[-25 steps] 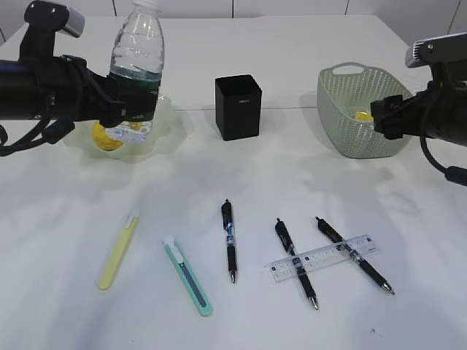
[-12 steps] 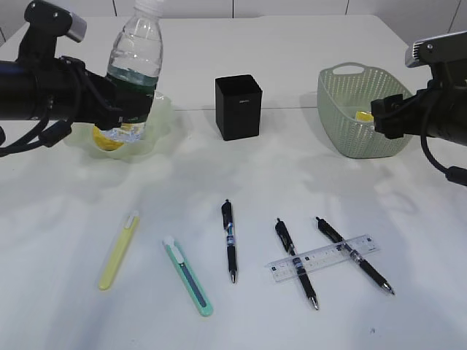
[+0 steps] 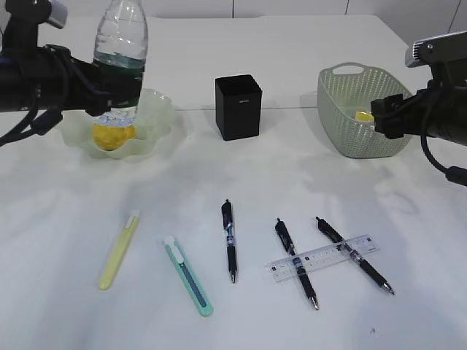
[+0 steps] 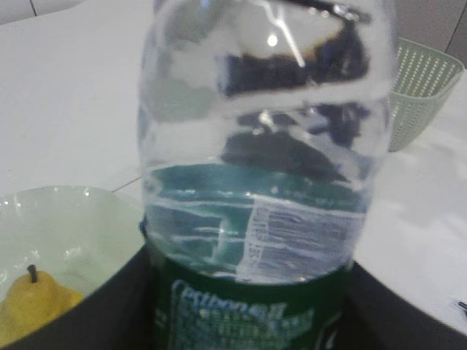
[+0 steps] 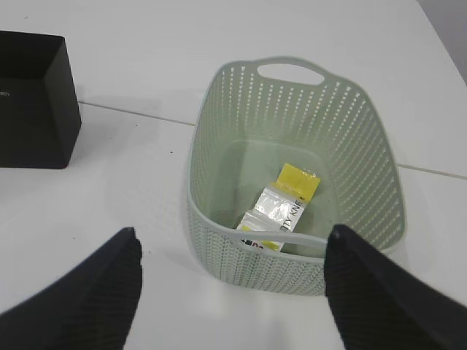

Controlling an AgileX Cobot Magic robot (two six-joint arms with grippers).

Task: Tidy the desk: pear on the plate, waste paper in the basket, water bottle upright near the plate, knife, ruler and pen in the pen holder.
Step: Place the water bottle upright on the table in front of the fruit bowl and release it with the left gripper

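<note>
Gripping the water bottle (image 3: 119, 51) upright, the left gripper (image 3: 109, 84) hovers above the plate (image 3: 157, 127).

I see a white table (image 3: 306, 182) filling nearly all of my exterior view, matte, with soft shadows on it. Thin seam line runs across it toward the far side. Pale wall panels (image 3: 292, 7) with dark vertical joints along the top edge. Lighting even, diffuse.

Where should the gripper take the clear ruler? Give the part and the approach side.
Grip the ruler's bare middle stretch, between the two pens crossing it, coming straight down with fingers across its narrow width. It lies flat, so probably only its long edges offer purchase.
</note>
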